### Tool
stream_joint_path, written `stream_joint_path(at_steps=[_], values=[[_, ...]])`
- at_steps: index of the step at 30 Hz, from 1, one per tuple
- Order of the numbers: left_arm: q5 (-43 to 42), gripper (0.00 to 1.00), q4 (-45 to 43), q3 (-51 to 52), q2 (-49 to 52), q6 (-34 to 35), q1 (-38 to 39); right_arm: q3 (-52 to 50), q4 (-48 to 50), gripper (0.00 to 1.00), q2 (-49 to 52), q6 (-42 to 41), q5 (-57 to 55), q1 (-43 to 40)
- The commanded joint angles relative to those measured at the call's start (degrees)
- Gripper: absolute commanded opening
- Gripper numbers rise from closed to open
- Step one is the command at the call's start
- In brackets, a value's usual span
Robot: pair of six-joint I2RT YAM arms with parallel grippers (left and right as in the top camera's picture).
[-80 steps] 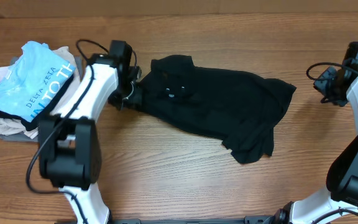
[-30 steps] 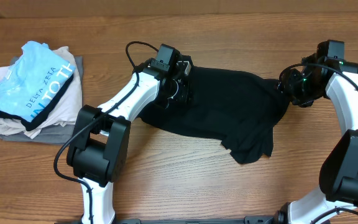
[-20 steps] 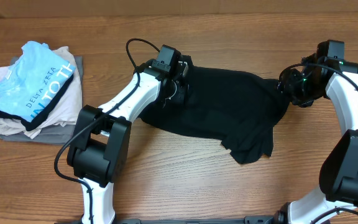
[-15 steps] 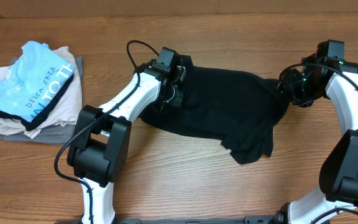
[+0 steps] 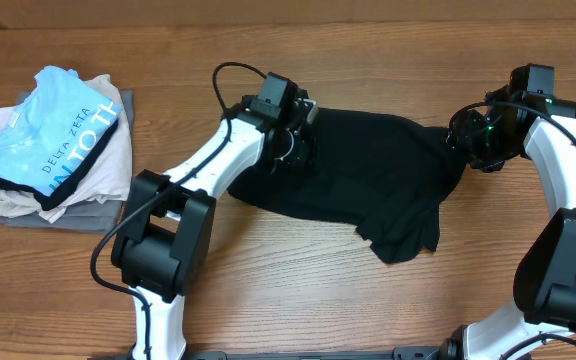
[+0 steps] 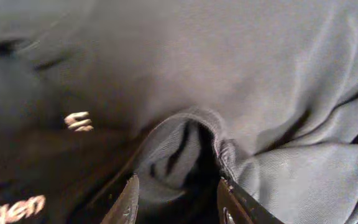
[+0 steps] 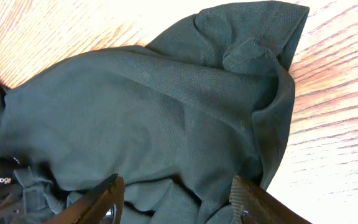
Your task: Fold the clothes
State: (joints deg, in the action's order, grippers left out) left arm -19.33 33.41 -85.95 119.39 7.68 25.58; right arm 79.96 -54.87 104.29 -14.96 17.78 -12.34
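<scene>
The black shirt (image 5: 368, 170) lies crumpled across the middle of the wooden table, one sleeve hanging toward the front right. My left gripper (image 5: 293, 152) rests on the shirt's left part. In the left wrist view its fingers (image 6: 178, 196) are apart around a raised fold of black fabric (image 6: 229, 62), next to small white print (image 6: 78, 121). My right gripper (image 5: 460, 142) is at the shirt's right edge. In the right wrist view its jaws (image 7: 178, 199) are open just over the fabric (image 7: 135, 106).
A pile of folded garments (image 5: 28, 190) sits at the far left, topped by a light-blue shirt (image 5: 53, 125) with white lettering. Bare wooden table (image 5: 268, 290) lies in front of the black shirt.
Both arms came in from the sides onto the shirt. Over the last second the left gripper shifted slightly right on the fabric; the right arm stayed still.
</scene>
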Motion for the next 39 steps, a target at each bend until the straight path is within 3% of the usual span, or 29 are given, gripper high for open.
stream_joint_path(at_steps=[1, 8, 21, 29, 39], values=[[-1.75, 0.46, -2.08, -0.55, 1.53, -1.49, 1.44, 1.33, 0.50, 0.59, -1.20, -0.11, 0.33, 0.11], [-5.62, 0.37, -3.08, -0.57, 3.91, -1.46, 2.14, 1.33, 0.22, 0.59, -1.20, -0.11, 0.33, 0.11], [-2.91, 0.41, -3.28, -1.99, 3.28, 0.63, 2.03, 1.33, 0.24, 0.59, -1.20, -0.11, 0.31, 0.11], [-2.91, 0.45, 5.27, -9.77, 1.57, 0.04, 2.08, 1.33, 0.68, 0.59, -1.20, -0.11, 0.31, 0.11], [5.73, 0.40, 7.02, -9.01, 4.17, 2.10, 5.22, 1.33, 0.70, 0.59, -1.20, -0.11, 0.31, 0.11]])
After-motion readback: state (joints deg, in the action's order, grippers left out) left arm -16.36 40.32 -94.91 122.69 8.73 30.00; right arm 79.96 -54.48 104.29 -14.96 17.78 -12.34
